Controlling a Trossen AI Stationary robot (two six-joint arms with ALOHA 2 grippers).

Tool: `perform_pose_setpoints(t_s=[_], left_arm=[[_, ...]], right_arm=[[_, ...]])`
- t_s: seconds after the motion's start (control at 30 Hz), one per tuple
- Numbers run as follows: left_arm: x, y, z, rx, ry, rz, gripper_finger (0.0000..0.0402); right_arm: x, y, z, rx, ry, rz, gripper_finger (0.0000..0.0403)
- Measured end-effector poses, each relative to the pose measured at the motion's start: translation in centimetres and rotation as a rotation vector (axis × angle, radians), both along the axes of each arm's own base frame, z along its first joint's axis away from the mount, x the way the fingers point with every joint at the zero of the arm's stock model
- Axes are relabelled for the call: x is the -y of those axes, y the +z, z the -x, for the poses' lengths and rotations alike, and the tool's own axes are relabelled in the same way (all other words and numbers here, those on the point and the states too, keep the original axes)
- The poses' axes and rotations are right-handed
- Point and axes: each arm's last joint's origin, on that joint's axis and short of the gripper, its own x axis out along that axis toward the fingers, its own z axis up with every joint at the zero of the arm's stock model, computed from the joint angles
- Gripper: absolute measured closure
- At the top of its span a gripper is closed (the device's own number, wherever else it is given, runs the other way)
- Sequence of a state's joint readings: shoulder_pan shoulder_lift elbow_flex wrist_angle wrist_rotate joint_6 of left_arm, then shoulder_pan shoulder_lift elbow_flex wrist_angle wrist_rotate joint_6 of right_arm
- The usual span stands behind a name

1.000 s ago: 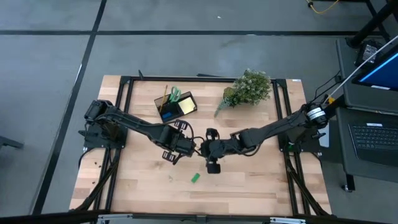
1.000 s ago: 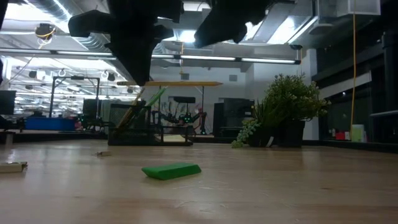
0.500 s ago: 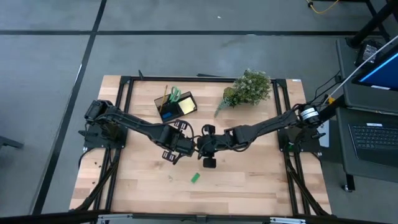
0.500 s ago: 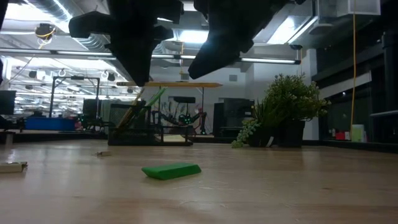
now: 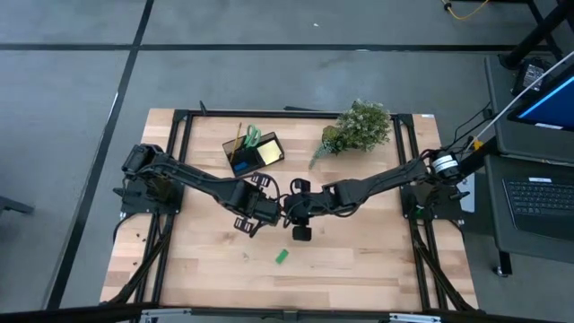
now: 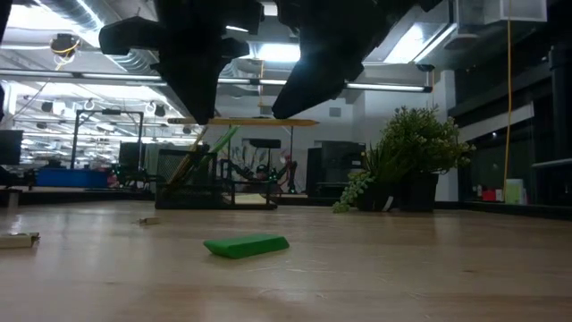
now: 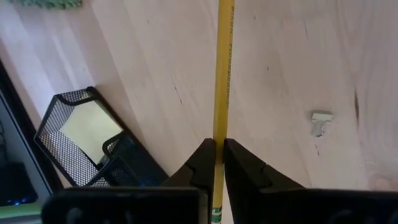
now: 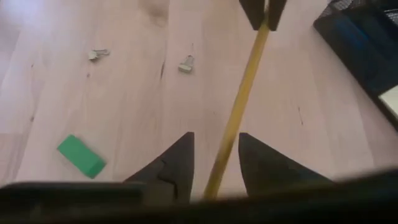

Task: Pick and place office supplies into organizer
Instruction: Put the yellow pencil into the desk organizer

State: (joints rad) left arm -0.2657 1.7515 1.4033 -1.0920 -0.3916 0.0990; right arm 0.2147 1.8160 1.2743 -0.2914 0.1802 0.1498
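Right gripper (image 8: 215, 163) slid in, spread around pencil (image 7: 221, 81); left gripper (image 7: 218, 152) clamped it; handover pending; organizer (image 5: 254, 151) at eleven o'clock.

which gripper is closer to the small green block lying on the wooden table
Right. The right gripper hangs just behind the small green block; the left gripper, clamping a yellow pencil, sits slightly farther.

Lab: ceiling ducts (image 6: 80, 63), equipment benches (image 6: 63, 179).
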Motion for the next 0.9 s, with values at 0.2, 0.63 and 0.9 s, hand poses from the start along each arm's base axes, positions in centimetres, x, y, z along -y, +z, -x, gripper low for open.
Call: perform_pose_setpoints(t_s=[0.2,0.63,0.9], left_arm=[[0.0,-0.1,0.0,-0.007,0.000,-0.002,0.0382],[-0.1,-0.1,0.1,-0.014,0.001,-0.004,0.0382],[-0.1,-0.1,0.1,-0.018,-0.015,-0.009,0.0382]], right_arm=[[0.1,-0.9,-0.2,-0.035,-0.005,0.008,0.0276],[0.5,-1.3,-0.2,-0.054,-0.035,0.038,0.0295],[0.6,-1.4,-0.1,-0.066,-0.027,0.056,0.0393]])
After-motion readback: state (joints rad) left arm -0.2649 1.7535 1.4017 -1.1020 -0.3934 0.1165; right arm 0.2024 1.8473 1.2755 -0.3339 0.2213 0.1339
